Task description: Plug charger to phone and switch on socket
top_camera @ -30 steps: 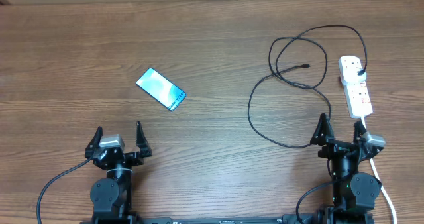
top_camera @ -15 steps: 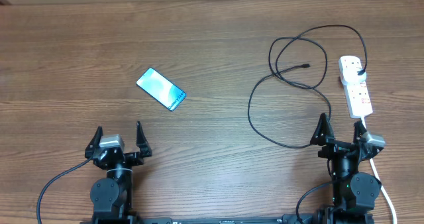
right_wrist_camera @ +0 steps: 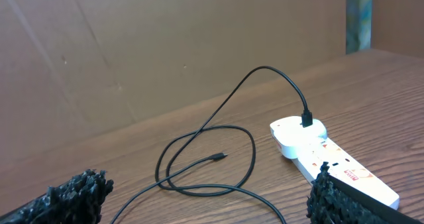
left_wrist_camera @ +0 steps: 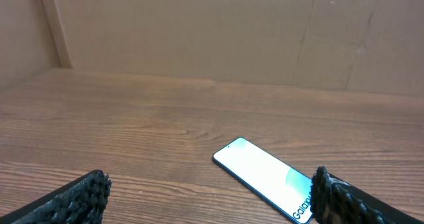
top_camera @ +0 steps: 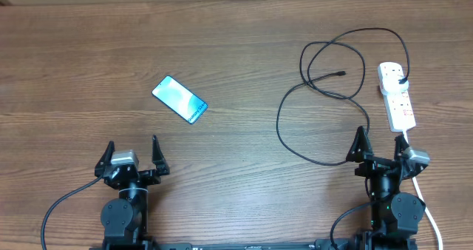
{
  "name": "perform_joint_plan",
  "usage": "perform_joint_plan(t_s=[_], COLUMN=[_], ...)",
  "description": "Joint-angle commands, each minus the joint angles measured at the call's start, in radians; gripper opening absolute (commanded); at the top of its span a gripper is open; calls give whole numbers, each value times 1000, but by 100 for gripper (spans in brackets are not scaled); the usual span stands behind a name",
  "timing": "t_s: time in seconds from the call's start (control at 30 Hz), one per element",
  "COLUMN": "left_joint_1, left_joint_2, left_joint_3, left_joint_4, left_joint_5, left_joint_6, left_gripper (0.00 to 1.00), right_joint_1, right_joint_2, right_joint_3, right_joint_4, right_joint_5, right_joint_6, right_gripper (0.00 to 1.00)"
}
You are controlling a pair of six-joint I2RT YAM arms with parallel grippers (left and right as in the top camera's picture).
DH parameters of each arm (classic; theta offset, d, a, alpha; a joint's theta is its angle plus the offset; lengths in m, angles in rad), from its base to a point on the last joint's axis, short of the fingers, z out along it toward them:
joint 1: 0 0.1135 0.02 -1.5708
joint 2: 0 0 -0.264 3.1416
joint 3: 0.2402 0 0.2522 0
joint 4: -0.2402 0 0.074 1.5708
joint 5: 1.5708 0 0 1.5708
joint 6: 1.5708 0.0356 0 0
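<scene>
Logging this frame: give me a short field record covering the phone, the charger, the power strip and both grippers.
phone: slim smartphone with lit light-blue screen, flat on the wooden table, screen up, nothing plugged in
charger: thin black cable, looped on the table; plug seated in the strip's far end; connector tip lying free
socket: white elongated power strip, right side; switch state unreadable
left gripper: jaws open, empty
right gripper: jaws open, empty
progress: phone not yet connected
</scene>
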Motion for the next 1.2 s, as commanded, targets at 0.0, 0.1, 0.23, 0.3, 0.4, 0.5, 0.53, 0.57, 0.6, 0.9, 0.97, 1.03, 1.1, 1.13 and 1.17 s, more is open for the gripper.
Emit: perform_joint_plan(t_s=[0.0, 0.1, 0.23, 0.3, 0.4, 0.5, 0.53, 0.57, 0.6, 0.9, 0.97, 1.03, 1.1, 1.13, 1.17], left_joint_1=[12, 11, 11, 11, 12, 12, 11, 11, 11, 12, 12, 12, 12, 12, 12], left_joint_2=[-10, -10, -10, -10, -10, -10, -10, -10, -10, -9, -9, -9, -8, -8, -8], left_joint_3=[-7, -7, -7, -7, -7, -7, -7, -7, -7, 46, 69, 98, 134, 146, 161], left_joint_4=[1, 1, 1, 1, 20, 24, 29, 39, 53, 161, 160, 149, 132, 127, 123], left_joint_5=[12, 9, 16, 16, 0, 72, 104, 127, 146, 186, 187, 186, 173, 165, 158], left_joint_6=[15, 15, 15, 15, 15, -1, -1, -1, -1, -84, -84, -84, -84, -84, -84], left_gripper=[100, 100, 100, 100, 100, 100, 100, 99, 100, 99, 99, 99, 100, 100, 99], right_joint_1=[-2, -2, -2, -2, -2, -2, -2, -2, -2, -2, -2, -2, -2, -2, -2], right_joint_2=[-9, -9, -9, -9, -9, -9, -9, -9, -9, -9, -9, -9, -9, -9, -9], right_joint_3=[-11, -11, -11, -11, -11, -11, -11, -11, -11, -11, -11, -11, -11, -11, -11], right_joint_4=[7, 7, 7, 7, 7, 7, 7, 7, 7, 7, 7, 7, 7, 7, 7], right_joint_5=[-6, -6, -6, -6, -6, -6, -6, -6, -6, -6, -6, -6, -6, -6, -6], right_joint_6=[2, 2, 2, 2, 2, 2, 2, 2, 2, 2, 2, 2, 2, 2, 2], right_gripper=[100, 100, 100, 100, 100, 100, 100, 100, 100, 100, 100, 100, 100, 100, 100])
